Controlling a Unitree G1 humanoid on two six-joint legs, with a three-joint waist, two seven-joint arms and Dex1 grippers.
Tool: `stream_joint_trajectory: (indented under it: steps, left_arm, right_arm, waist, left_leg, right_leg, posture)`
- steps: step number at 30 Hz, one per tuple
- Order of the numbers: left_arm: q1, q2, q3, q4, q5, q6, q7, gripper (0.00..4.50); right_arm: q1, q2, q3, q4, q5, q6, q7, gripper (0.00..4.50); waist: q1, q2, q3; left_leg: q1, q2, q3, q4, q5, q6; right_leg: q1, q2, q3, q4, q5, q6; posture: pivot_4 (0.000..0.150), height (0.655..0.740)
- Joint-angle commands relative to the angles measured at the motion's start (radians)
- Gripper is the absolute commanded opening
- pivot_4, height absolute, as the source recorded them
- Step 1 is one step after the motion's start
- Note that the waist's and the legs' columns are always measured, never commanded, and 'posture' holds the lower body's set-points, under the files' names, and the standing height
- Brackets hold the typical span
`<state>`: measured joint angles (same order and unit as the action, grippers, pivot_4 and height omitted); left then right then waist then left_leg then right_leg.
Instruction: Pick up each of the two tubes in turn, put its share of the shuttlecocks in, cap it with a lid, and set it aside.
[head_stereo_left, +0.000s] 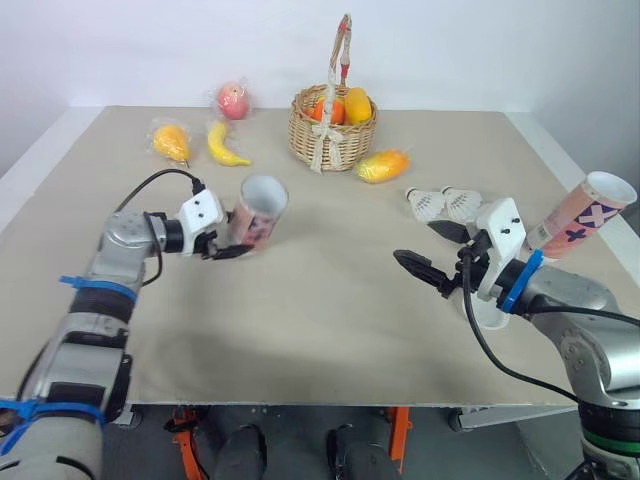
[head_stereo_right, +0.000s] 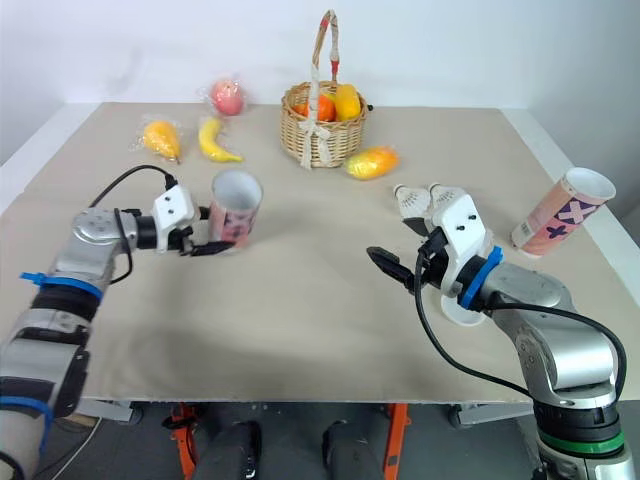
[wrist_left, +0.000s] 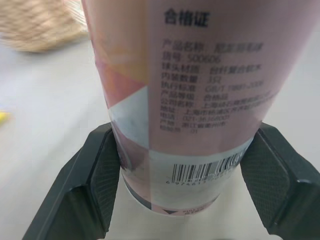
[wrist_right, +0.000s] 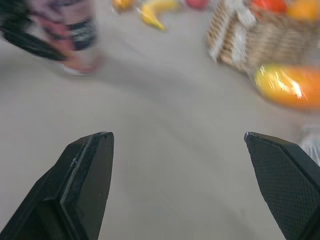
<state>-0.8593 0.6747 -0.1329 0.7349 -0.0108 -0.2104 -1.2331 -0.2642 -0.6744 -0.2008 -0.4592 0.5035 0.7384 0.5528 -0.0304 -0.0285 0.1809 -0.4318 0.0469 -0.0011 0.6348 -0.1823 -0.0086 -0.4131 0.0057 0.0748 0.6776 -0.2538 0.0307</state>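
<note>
While left tool (head_stereo_left: 229, 248) grips tube (head_stereo_left: 262, 208), beige tabletop (head_stereo_left: 320, 305) meets white wall (head_stereo_left: 460, 50).

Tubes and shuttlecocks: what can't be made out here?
1. Held tube: inner bottom hidden by its own wall, eye views.
2. Shuttlecocks: count unclear, the mount of the right gripper overlaps them, right eye view.
3. White disc: mostly covered by that gripper's arm, eye views.
4. Basket: blurred, right wrist view.

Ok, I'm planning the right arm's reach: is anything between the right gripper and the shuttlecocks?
Nothing visible. The right gripper hovers open above the table, and the two shuttlecocks lie just beyond it, with only bare table between them.
</note>
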Motion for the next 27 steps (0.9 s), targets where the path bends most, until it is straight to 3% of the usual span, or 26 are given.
stream_joint_trajectory:
  steps: [1,6,13,27]
  left_arm:
    - [0.010,0.055,-0.013,-0.095,0.007,0.002,-0.065,3.30]
    - [0.047,0.063,-0.022,-0.247,-0.027,0.082,-0.116,3.30]
    - [0.093,0.032,-0.023,-0.414,-0.083,0.228,-0.143,3.30]
    - [0.130,0.062,-0.068,-0.508,-0.079,0.329,-0.191,3.30]
  right_arm:
    - [0.000,0.036,-0.022,-0.084,-0.012,0.051,-0.111,4.50]
    - [-0.014,0.124,0.053,-0.080,-0.093,0.127,-0.271,4.50]
    - [-0.122,0.225,0.187,0.140,-0.283,0.049,-0.399,4.50]
    - [-0.511,0.323,0.172,0.905,-0.421,-0.314,-0.431,4.50]
  waist:
    - [0.000,0.000,0.000]
    - [0.000,0.000,0.000]
    - [-0.002,0.000,0.000]
    - [-0.017,0.000,0.000]
  left_leg:
    - [0.001,0.000,0.000,0.000,0.000,0.000]
    - [0.000,0.001,0.000,0.001,0.000,0.001]
    - [-0.004,0.001,0.001,0.003,0.001,0.001]
    - [-0.007,0.001,0.002,0.001,0.001,0.001]
  right_leg:
    - [0.000,0.000,0.000,0.002,-0.001,0.001]
    - [0.000,0.000,0.000,0.003,-0.002,0.004]
    - [-0.006,0.001,0.001,0.004,-0.002,0.004]
    - [-0.010,0.002,0.003,0.004,0.001,-0.002]
  posture:
    - [0.150,0.7400]
    - [0.150,0.7400]
    - [0.150,0.7400]
    - [0.150,0.7400]
